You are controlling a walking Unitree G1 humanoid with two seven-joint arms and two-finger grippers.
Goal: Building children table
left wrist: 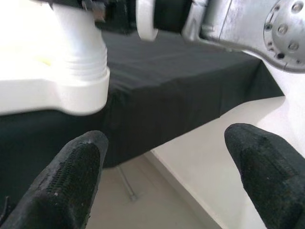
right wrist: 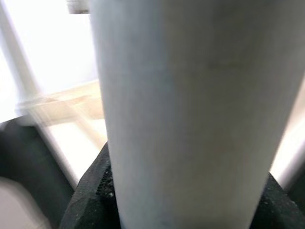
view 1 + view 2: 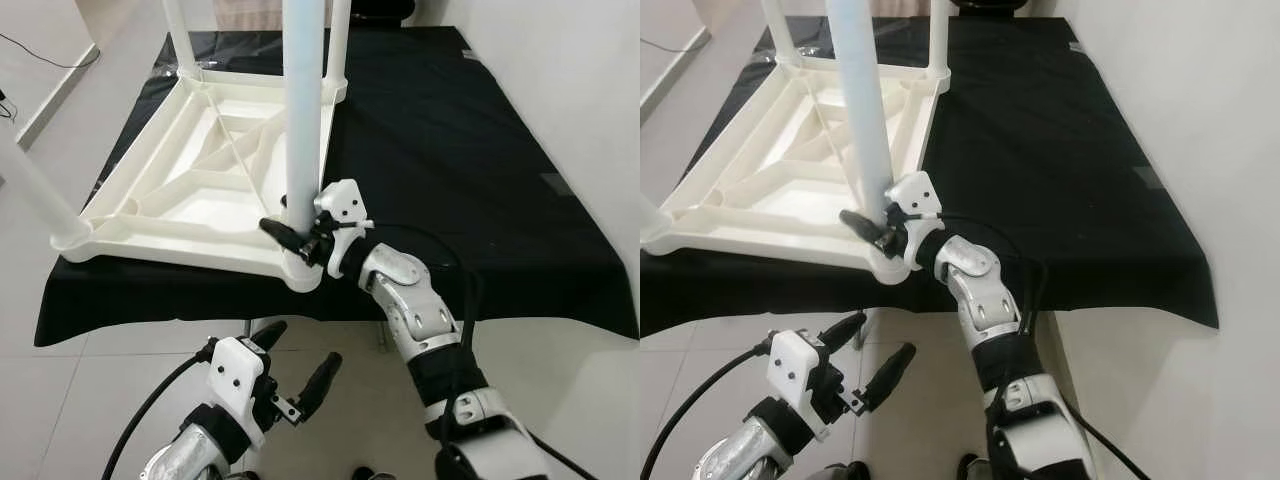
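A: What's the biggest thing in front of the robot?

B: A black cloth (image 3: 470, 150) spread over a stand, reaching to its near edge above the tiled floor (image 3: 140, 370).

A: And on it?

B: The white children table top (image 3: 190, 190), flipped underside up, ribs showing, lying on the cloth's left half with its near corners at the front edge. White legs stand up from its corners.

A: Which leg is being handled?

B: The near-right leg (image 3: 303, 110), upright in its corner socket (image 3: 303, 272). The right gripper (image 3: 300, 232) is clamped round it just above the socket, black fingers pressing the tube on both sides; the right wrist view shows the pale tube between the pads.

A: The other arm?

B: The left gripper (image 3: 295, 375) is held out in front of the cloth's front edge, short of that same corner, fingers (image 1: 71, 181) spread apart and holding nothing. It is near the socket but not touching.
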